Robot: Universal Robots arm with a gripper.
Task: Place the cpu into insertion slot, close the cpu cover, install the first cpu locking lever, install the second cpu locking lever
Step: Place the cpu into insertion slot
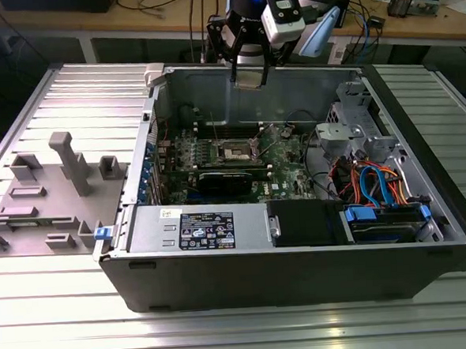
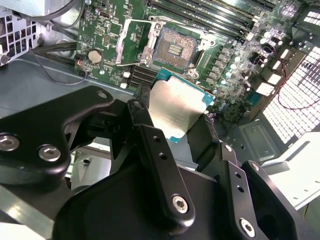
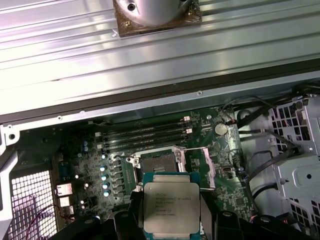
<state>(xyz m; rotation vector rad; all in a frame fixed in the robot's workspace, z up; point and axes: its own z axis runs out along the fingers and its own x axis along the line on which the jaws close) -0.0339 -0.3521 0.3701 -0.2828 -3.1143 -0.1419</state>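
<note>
Claw (image 2: 176, 119) was clamped on the cpu (image 3: 171, 207), chip flat, hovering well above the bare insertion slot (image 3: 157, 164) in the motherboard's (image 3: 236, 196) middle, cpu cover (image 2: 134, 42) flipped open.

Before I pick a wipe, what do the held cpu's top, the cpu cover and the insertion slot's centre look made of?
The cpu top: pale metal, matte sheen, on a green-edged board. The cpu cover: thin bright sheet metal, glinting. The insertion slot centre: dark, probably plastic, speckled with fine metallic contacts.

The cpu (image 3: 171, 207), in the gripper (image 1: 250, 76), hangs above the motherboard's (image 1: 289, 152) insertion slot (image 2: 175, 48).
</note>
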